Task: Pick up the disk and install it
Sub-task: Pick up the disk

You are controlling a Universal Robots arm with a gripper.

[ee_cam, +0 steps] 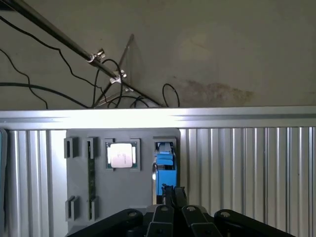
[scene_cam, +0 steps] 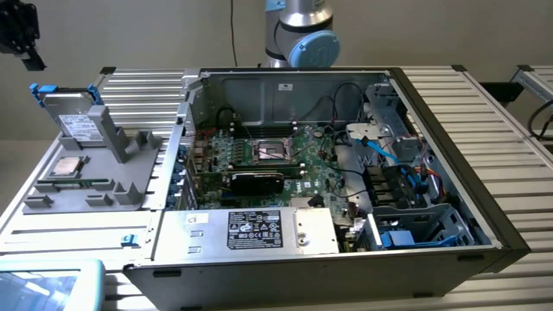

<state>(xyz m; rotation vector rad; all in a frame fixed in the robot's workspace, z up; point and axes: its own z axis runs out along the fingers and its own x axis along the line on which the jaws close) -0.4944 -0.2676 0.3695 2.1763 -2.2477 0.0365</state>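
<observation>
Disk (scene_cam: 76,120) standing on edge in a slot of a grey holder (scene_cam: 121,146), at the exterior view's left, outside the computer case. Its silver face with a white label shows, and its bright blue frame sticks out at both upper corners. From the wrist view the disk (ee_cam: 165,163) is seen edge-on as a narrow blue strip in its slot.

On the same holder a small square CPU chip (scene_cam: 67,167) lies flat near the disk, and a thin memory stick (scene_cam: 79,184) lies beside the chip. The holder rests on a ribbed aluminium table (scene_cam: 484,110).

The gripper (ee_cam: 173,189) hangs above the disk without touching it, its two black fingers pressed together and holding nothing. In the exterior view it appears as a dark shape (scene_cam: 35,61) high in the corner above the disk.

To the exterior view's right of the holder sits the open computer case (scene_cam: 449,168), with its green motherboard (scene_cam: 285,159) exposed and a silver box (scene_cam: 259,230) with a black label at its near edge. The robot arm (scene_cam: 298,32) rises behind the case.
</observation>
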